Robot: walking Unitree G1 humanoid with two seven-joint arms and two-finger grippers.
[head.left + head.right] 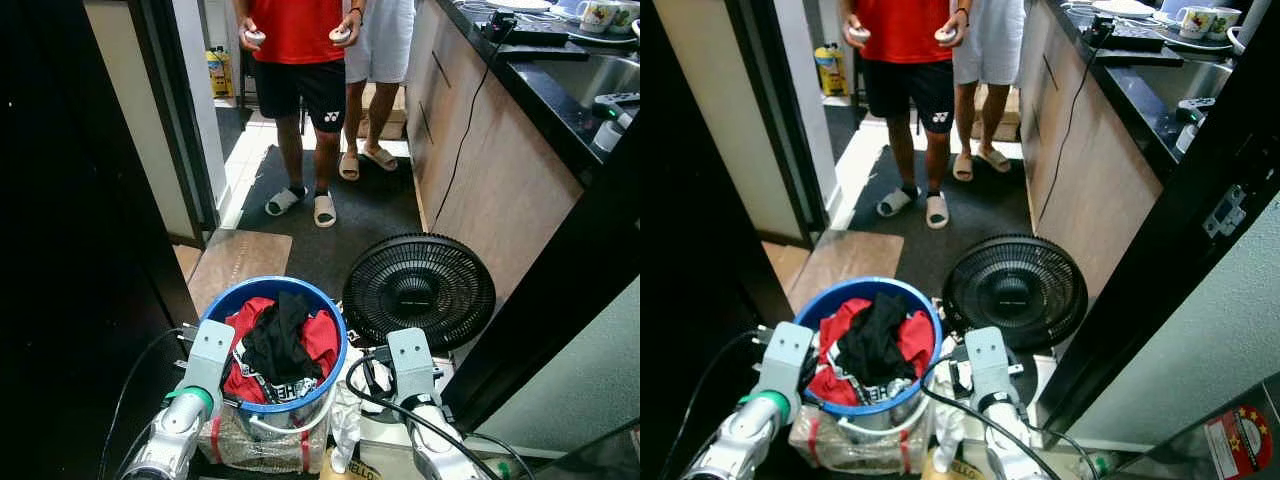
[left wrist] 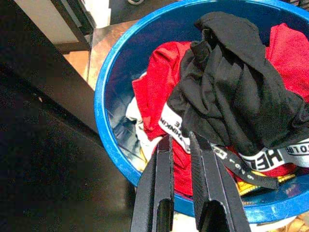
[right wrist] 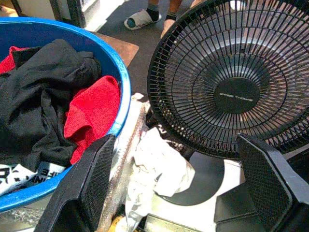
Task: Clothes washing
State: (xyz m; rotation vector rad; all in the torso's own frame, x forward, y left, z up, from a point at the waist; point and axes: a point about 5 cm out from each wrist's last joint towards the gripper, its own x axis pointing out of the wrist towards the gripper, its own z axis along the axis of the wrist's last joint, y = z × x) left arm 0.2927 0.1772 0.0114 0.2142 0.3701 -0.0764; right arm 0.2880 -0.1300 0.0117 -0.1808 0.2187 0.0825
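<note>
A blue laundry basket (image 1: 222,300) stands on a wrapped package right in front of me, filled with red clothes (image 1: 318,335) and a black garment (image 1: 275,338) on top. My left gripper (image 2: 179,145) hovers over the basket's near rim (image 2: 112,145), its two black fingers almost together with nothing between them. My right gripper (image 3: 178,169) is wide open beside the basket, above a crumpled white cloth (image 3: 157,166) on the floor. Both silver wrists sit low on either side of the basket (image 1: 930,345).
A black floor fan (image 1: 418,287) lies to the right of the basket. Two people (image 1: 297,60) stand in the corridor ahead, one holding controllers. A wooden counter (image 1: 490,170) runs along the right, a dark door frame (image 1: 165,120) on the left. Cables run along my arms, and one hangs down from the counter.
</note>
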